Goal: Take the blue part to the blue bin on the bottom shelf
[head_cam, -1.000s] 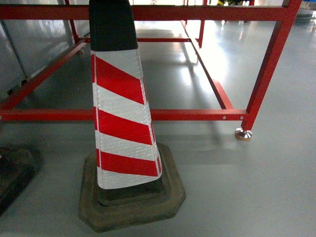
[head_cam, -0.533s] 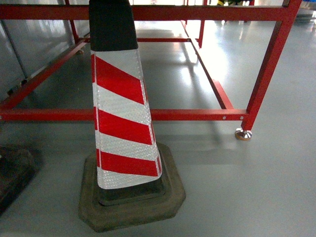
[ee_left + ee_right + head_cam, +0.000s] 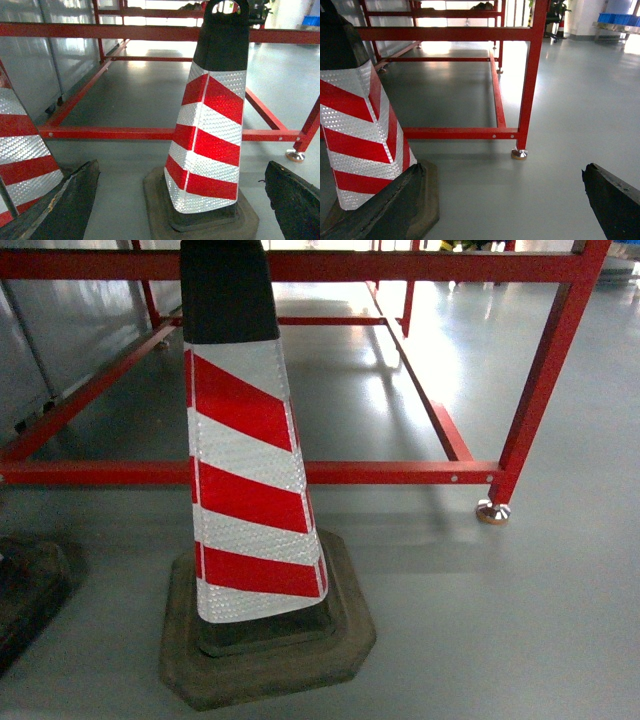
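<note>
Almost nothing had changed from a moment before: in the head view the striped cone (image 3: 250,470) stood in the same spot on the grey floor (image 3: 500,620), only a hair lower in the picture, so the robot had hardly rolled at all. That meant the job had not really started. The blue part was not in any view, and neither were the blue bin nor the bottom shelf with its little white rollers. Only something blue showed far off at the top right of the right wrist view (image 3: 620,19), too small to tell what it was. In front of the robot was a red frame (image 3: 400,472) made of painted tubes, with a shiny metal foot (image 3: 492,511) on the floor. The left pincer (image 3: 180,210) was spread wide with nothing between its dark fingers (image 3: 65,205), and the cone sat past them. A second cone (image 3: 22,150) showed at the left edge of that view. The right pincer (image 3: 500,210) was spread wide too and held nothing. The robot probably needed to drive on and find the shelf first. No words or labels could be read anywhere.
</note>
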Tool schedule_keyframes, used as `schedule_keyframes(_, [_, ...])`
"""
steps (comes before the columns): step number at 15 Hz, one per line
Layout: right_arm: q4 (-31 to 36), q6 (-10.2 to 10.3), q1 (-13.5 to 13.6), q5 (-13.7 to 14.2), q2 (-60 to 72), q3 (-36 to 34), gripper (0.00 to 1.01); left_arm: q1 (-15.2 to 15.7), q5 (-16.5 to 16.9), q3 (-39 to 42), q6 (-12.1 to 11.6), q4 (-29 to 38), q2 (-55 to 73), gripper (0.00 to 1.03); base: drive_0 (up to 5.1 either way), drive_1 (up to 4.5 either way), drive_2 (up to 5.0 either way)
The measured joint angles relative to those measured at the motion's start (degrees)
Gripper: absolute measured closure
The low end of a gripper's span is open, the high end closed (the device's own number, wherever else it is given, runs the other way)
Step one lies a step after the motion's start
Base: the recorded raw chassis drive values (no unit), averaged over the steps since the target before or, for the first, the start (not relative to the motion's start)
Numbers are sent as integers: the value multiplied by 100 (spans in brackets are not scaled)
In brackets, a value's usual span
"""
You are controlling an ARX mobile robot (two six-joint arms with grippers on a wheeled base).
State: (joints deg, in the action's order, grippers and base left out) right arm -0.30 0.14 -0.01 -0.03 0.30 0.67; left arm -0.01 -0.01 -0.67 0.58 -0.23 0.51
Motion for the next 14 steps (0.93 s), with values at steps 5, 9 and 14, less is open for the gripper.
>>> schedule_keyframes(5, [-13,2,0,2,0,0,3,0,2,0,2,-28,0,5,0,0,0])
schedule_keyframes(9, [-2,2,0,-15,0,0,3,0,-9,0,0,-11,0,5,0,0,0])
schedule_keyframes(14, [-4,-9,0,-4,0,0,3,0,-2,0,0,0,0,5,0,0,0])
